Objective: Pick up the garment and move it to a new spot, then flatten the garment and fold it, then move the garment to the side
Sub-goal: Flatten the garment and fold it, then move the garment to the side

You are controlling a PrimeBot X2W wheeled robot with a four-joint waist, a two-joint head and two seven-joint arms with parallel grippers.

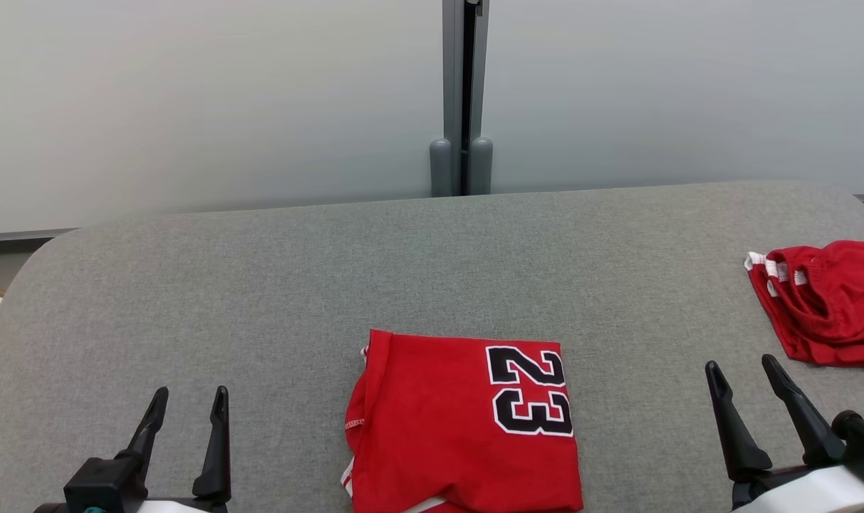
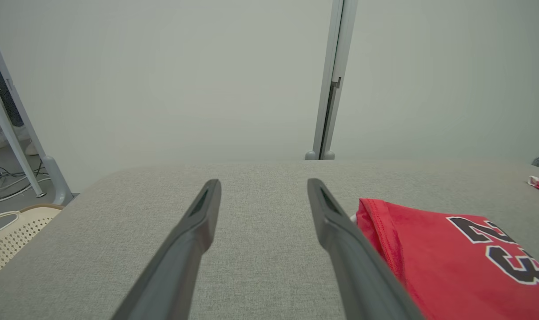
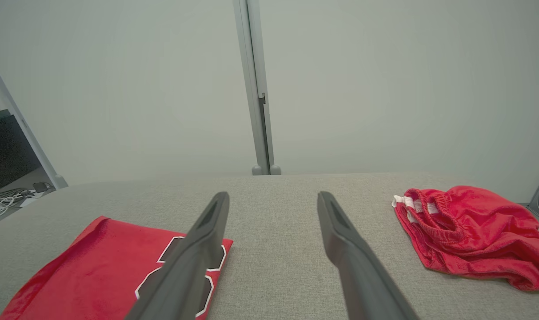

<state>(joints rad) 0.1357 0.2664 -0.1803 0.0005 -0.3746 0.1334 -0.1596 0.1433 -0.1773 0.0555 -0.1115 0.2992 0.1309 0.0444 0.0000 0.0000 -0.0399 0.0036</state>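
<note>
A red garment with a black "23" lies folded into a flat rectangle at the near middle of the grey fabric-covered table. It also appears in the left wrist view and the right wrist view. My left gripper hovers open to its left, with nothing between the fingers. My right gripper stands open to its right, also empty. A second red garment with a white-striped waistband lies crumpled at the table's right edge, beyond the right gripper.
A pale partition wall with a grey post stands right behind the table. A cream perforated basket sits on the floor off the table's left corner. Bare table surface stretches between the garments and across the far half.
</note>
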